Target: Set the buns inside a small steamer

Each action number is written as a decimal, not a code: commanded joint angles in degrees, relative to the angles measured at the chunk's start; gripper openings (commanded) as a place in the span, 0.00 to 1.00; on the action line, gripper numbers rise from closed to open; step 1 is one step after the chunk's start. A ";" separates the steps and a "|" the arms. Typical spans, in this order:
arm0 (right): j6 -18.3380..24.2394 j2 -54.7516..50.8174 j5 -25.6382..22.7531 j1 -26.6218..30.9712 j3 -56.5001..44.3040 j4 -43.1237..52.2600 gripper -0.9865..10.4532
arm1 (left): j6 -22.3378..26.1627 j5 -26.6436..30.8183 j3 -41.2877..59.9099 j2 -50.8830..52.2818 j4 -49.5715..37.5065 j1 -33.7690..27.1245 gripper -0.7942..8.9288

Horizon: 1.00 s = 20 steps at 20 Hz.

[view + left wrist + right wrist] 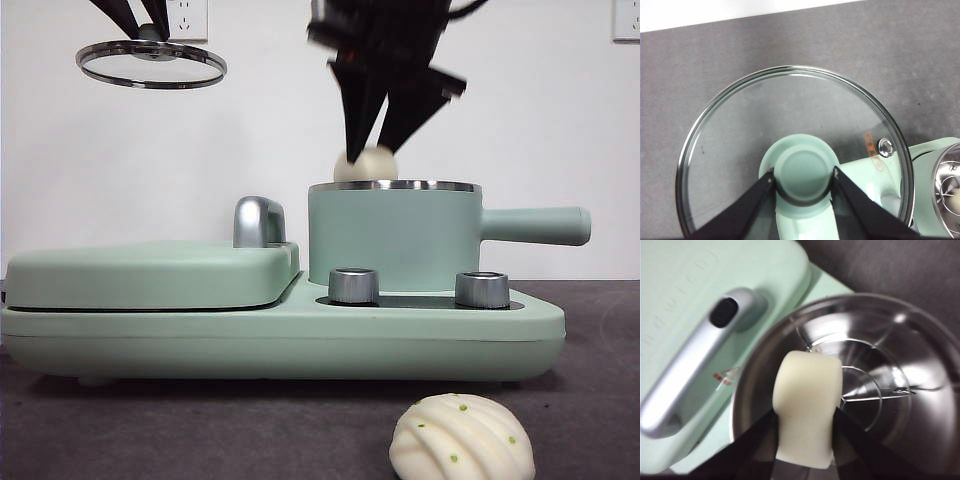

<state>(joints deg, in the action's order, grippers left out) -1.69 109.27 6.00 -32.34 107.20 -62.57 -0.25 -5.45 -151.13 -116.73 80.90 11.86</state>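
The left gripper (802, 181) is clenching the green knob (803, 172) of the glass lid (151, 63) and holding the lid level, high above the flat griddle (150, 272) end of the cooker. Parked there, well apart from the pot (393, 235), the lid is leaving the pot's mouth uncovered and the air over it free for the other arm.

The right gripper (383, 125) is grasping the smooth bun (806, 412) by its sides, its two black jaws pressing in on the soft dough. It is hanging the bun straight over the pot, with the bun's lower part just at the steel rim (393, 185) in the front view. From the wrist, the bun is sitting a little off the middle of the pot, toward the rim on the side of the griddle's chrome handle (697, 362), so that wall looks like the one to mind while lowering. The steel inside (885, 370) holds a wire rack, with open room across the far side.

The ridged bun (461, 438), speckled green, is lying on the dark table (180, 420) near its front edge, in front of the cooker's two knobs (353, 285) and apart from the cooker base. It is waiting untouched, with bare table beside it for a grasp from above.
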 commanded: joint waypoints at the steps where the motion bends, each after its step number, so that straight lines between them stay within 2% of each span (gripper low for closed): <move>1: 0.24 3.28 -0.04 -0.39 1.20 -0.26 0.22 | -0.46 -0.11 -2.19 0.35 0.11 -0.02 0.19; 6: 0.39 7.67 -0.02 -0.22 1.16 -0.70 0.23 | -0.46 -0.11 -2.19 0.35 0.11 -0.02 0.19; 10: 0.37 8.09 -0.07 -0.04 1.18 -0.33 0.40 | -0.46 -0.11 -2.16 0.35 0.11 -0.28 0.19; 12: 0.20 7.91 -0.09 0.20 1.40 -0.79 0.43 | -0.46 -0.11 -2.16 0.35 0.11 -0.33 0.19; 18: 0.24 7.80 -0.46 1.09 13.22 -13.35 0.43 | -0.59 -0.11 -2.16 0.35 0.09 -0.66 0.19; 20: 0.31 7.56 -2.01 1.07 18.10 -18.64 0.43 | -0.74 -0.11 -2.16 0.35 0.09 -0.66 0.19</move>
<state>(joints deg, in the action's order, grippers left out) -1.72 115.98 4.27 -30.81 123.72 -76.88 -0.67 -5.45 -151.13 -116.73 80.90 11.14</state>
